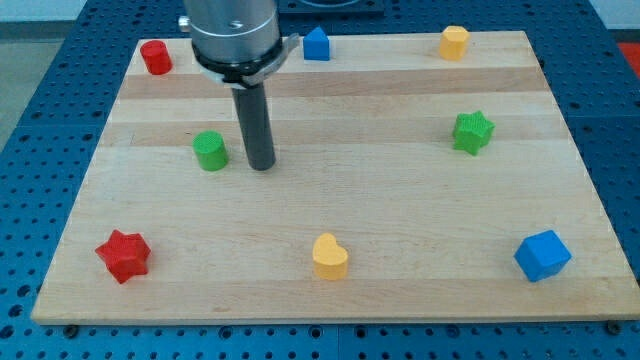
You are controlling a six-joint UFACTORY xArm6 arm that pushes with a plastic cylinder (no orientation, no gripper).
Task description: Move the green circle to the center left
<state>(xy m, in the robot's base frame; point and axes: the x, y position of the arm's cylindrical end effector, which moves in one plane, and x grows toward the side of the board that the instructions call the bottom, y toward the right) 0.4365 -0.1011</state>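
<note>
Tip (262,165) (my tip, grasping nothing) stands just right of green circle (210,151).

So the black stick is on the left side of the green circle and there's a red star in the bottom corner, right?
Not quite. In the camera view, my tip sits just to the right of the green circle, not on its left, with a small gap between them. The rest is right: the red star is in the view's bottom left corner of the board.

Red cylinder (155,57), blue block (316,44), yellow block (454,42), green star (472,132), red star (123,255), yellow heart (330,257), blue cube (542,255).
</note>
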